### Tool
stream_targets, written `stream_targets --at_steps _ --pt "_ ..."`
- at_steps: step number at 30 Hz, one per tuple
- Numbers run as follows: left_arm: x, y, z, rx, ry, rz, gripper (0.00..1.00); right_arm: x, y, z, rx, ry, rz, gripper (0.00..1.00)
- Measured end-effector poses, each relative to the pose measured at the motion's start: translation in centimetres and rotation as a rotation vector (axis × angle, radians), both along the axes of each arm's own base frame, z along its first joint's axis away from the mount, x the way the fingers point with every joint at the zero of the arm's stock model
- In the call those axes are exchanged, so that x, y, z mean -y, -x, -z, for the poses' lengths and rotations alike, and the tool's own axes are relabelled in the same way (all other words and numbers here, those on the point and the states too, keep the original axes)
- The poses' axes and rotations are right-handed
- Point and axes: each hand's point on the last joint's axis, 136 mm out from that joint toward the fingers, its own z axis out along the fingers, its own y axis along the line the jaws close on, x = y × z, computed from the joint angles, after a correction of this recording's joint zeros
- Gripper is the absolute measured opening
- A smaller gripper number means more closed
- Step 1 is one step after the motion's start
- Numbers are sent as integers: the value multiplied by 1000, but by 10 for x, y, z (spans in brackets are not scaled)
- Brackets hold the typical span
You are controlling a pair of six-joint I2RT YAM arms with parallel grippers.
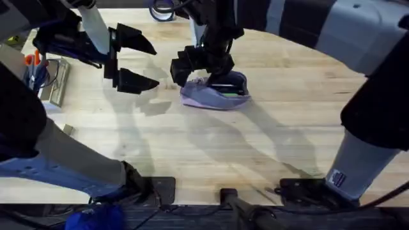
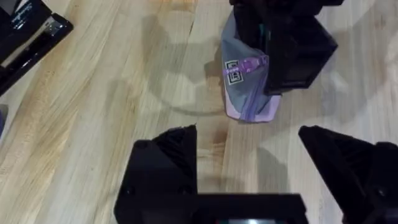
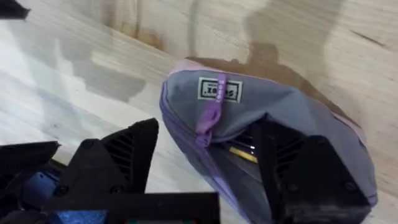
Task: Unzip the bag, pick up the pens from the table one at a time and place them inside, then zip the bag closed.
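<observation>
The lavender bag (image 1: 206,97) lies at mid-table with its zipper open and its mouth gaping. A dark pen (image 1: 227,89) rests inside the opening. My right gripper (image 1: 199,64) hovers right over the bag's near end, open. In the right wrist view the right gripper (image 3: 211,168) straddles the bag (image 3: 249,106): one finger sits outside it and the other in the mouth. The purple zipper pull (image 3: 210,118) hangs between them. My left gripper (image 1: 135,61) stands open and empty to the left of the bag (image 2: 245,93), a short way off.
Orange-handled tools and a metal piece (image 1: 56,82) sit at the far left edge. A purple tape ring (image 1: 163,13) is at the back.
</observation>
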Motion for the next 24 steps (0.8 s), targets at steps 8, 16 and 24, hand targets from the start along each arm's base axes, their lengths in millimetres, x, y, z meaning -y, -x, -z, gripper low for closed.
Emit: stream_targets --at_steps 8,16,24 --pt "0 0 0 0 0 0 993 1 0 2 -2 7 1 639" --pt "0 0 0 0 0 0 993 0 0 2 -1 4 2 427" --pt "0 0 0 0 0 0 993 -10 5 -1 -6 -25 -20 38"
